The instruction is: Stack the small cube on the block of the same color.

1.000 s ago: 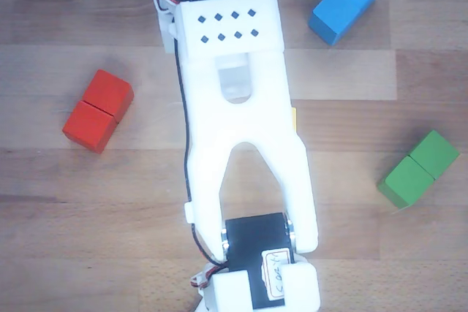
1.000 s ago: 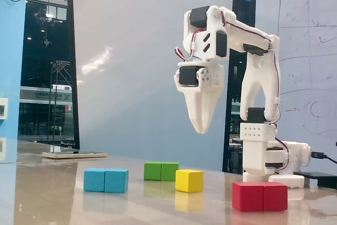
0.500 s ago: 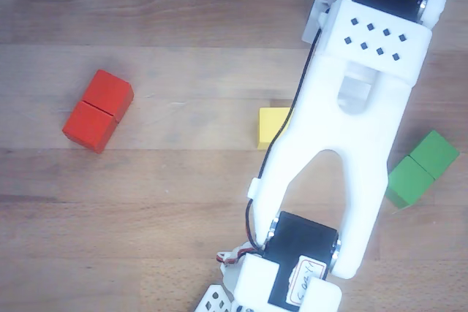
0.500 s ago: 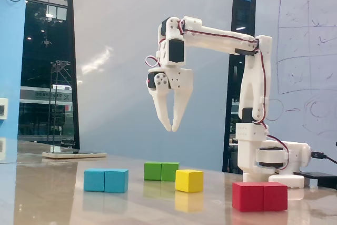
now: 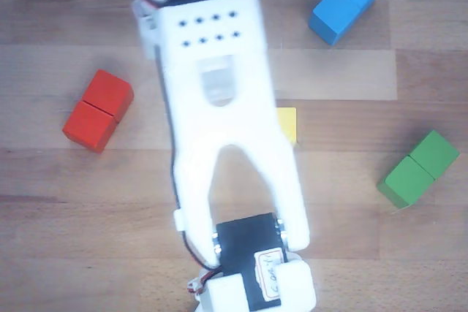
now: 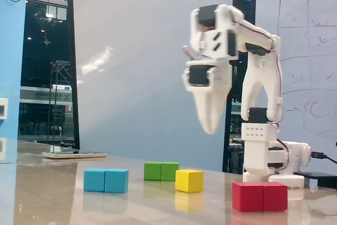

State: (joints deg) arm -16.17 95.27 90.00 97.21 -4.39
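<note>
Other view, from above:
- Arm (image 5: 219,107): white printed body running down the middle of the frame and covering much of the table (image 5: 58,268).
- Small cube (image 5: 287,123): yellow, lying on the table and showing only as a sliver at the arm's right edge; most of it is sitting hidden under the arm.
- Red block (image 5: 98,110): double length, lying left of the arm, well apart.
- Blue block (image 5: 345,2): double length, lying upper right.
- Green block (image 5: 419,169): double length, lying right, lower down.
- No yellow block is showing here; one may be lying hidden, or there may be none.

Fixed view, from the side:
- Gripper (image 6: 209,127): hanging high above the table, tips pointing down, carrying nothing; the fingers are reading as one closed wedge, pressed together.
- Small cube (image 6: 189,181): resting on the table, below the tips and a little left of them, with the green block (image 6: 161,171) well behind it.
- Blue block (image 6: 106,180): lying left.
- Red block (image 6: 260,196): lying right, nearest the camera.

Hazards, as judged:
- Descending with fingers together is likely to strike the cube's top and push it away; they need spreading first.
- The cube is lying well apart from the green block, so a wide finger is at little risk of nudging that block.
- With no yellow target in sight, the cube is at risk of ending up on a wrong colour.
</note>
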